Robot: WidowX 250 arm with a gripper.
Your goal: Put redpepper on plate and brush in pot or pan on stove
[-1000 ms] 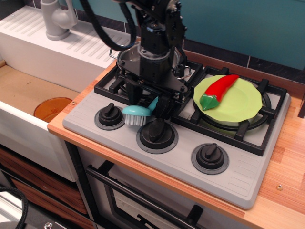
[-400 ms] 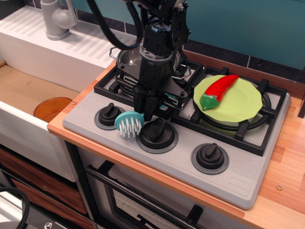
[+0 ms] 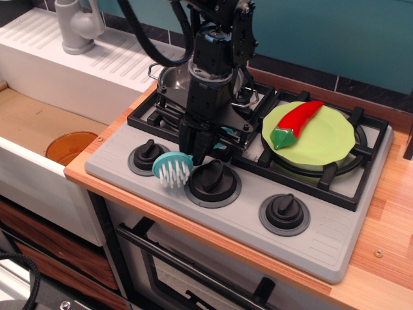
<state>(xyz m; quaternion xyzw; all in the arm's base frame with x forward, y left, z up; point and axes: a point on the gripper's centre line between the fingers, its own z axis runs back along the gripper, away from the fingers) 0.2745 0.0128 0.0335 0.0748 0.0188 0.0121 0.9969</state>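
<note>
The red pepper [image 3: 297, 121] lies on the lime-green plate [image 3: 326, 143], which rests on the right burner of the grey stove [image 3: 322, 236]. My gripper [image 3: 196, 147] is shut on the handle of the light blue brush [image 3: 172, 169]. The brush head is tilted, bristles facing forward and down, over the front of the stove between the left and middle knobs. The steel pot [image 3: 170, 77] sits on the left burner behind my arm and is mostly hidden.
Three black knobs [image 3: 284, 214] line the stove front. A white sink basin with an orange-brown disc [image 3: 71, 146] is at the left, with a grey faucet [image 3: 76, 26] behind. Wooden counter [image 3: 387, 258] runs along the right.
My gripper closed on the brush handle. The brush head tipped so its bristles face forward. It shifted slightly left.
</note>
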